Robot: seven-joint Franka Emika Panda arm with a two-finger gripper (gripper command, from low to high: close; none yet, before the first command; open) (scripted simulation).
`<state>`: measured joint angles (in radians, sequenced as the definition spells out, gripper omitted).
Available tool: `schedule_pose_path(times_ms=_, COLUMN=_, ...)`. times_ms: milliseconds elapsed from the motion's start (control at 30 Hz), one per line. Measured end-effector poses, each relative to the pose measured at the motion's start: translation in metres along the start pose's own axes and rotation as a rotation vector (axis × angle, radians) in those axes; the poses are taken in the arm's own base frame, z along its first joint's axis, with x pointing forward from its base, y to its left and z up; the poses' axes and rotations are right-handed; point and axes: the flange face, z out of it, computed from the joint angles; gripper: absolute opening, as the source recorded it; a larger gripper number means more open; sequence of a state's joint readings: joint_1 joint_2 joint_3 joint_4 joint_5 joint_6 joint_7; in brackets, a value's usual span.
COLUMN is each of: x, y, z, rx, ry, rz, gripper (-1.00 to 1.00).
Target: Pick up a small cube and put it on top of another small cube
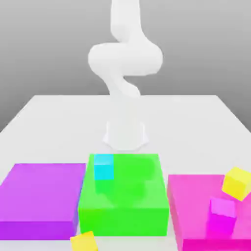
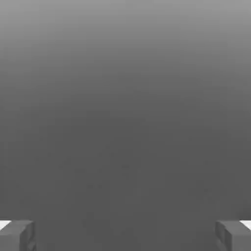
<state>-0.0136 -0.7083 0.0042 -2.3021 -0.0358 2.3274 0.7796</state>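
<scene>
Nearest in the exterior view, one small yellow cube (image 1: 84, 241) lies on the desk (image 1: 59, 127) at the front edge of the picture, just in front of the gap between the purple block (image 1: 41, 198) and the green block (image 1: 125, 196). Those flat blocks stand in a row: purple on the exterior view's left, green in the middle, and a pink block (image 1: 196, 211) on the exterior view's right. On the pink block sits a pink cube (image 1: 223, 208), and behind it the second small yellow cube (image 1: 238, 182) sits tilted at the block's far right corner; whether it rests on the block or just beside it is hard to judge. A cyan cube (image 1: 103, 166) rests on the green block toward its far left corner, and a soft shadow falls across the green top. Behind the row the white arm (image 1: 125, 59) rises from its base and bends above the desk. In the hand view the pincer (image 2: 125, 235) is released, its two grey fingertips (image 2: 19, 235) standing wide apart at the picture's corners with nothing between them, in front of a plain grey surface.
</scene>
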Motion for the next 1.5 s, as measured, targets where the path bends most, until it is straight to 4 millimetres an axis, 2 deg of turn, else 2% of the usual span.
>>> schedule_pose_path(times_ms=133, x=0.004, y=0.006, z=0.076, rx=-0.108, ry=-0.051, rz=-0.066, gripper=0.0)
schedule_pose_path(times_ms=267, x=0.002, y=0.023, z=0.148, rx=-0.198, ry=-0.116, rz=-0.128, gripper=0.0)
schedule_pose_path(times_ms=433, x=-0.008, y=0.056, z=0.235, rx=-0.288, ry=-0.218, rz=-0.199, gripper=0.0)
schedule_pose_path(times_ms=567, x=-0.023, y=0.091, z=0.299, rx=-0.341, ry=-0.312, rz=-0.247, gripper=0.0)
schedule_pose_path(times_ms=667, x=-0.039, y=0.122, z=0.343, rx=-0.369, ry=-0.388, rz=-0.277, gripper=0.0)
schedule_pose_path(times_ms=800, x=-0.07, y=0.16, z=0.396, rx=-0.384, ry=-0.499, rz=-0.321, gripper=0.0)
schedule_pose_path(times_ms=933, x=-0.106, y=0.2, z=0.441, rx=-0.38, ry=-0.609, rz=-0.351, gripper=0.0)
schedule_pose_path(times_ms=1067, x=-0.136, y=0.228, z=0.484, rx=-0.377, ry=-0.633, rz=-0.355, gripper=0.0)
schedule_pose_path(times_ms=1100, x=-0.143, y=0.234, z=0.493, rx=-0.377, ry=-0.634, rz=-0.355, gripper=-1.0)
schedule_pose_path(times_ms=1333, x=-0.144, y=0.235, z=0.494, rx=-0.377, ry=-0.636, rz=-0.355, gripper=-1.0)
schedule_pose_path(times_ms=1467, x=-0.12, y=0.215, z=0.46, rx=-0.377, ry=-0.636, rz=-0.355, gripper=-1.0)
schedule_pose_path(times_ms=1500, x=-0.1, y=0.212, z=0.451, rx=-0.381, ry=-0.603, rz=-0.351, gripper=-1.0)
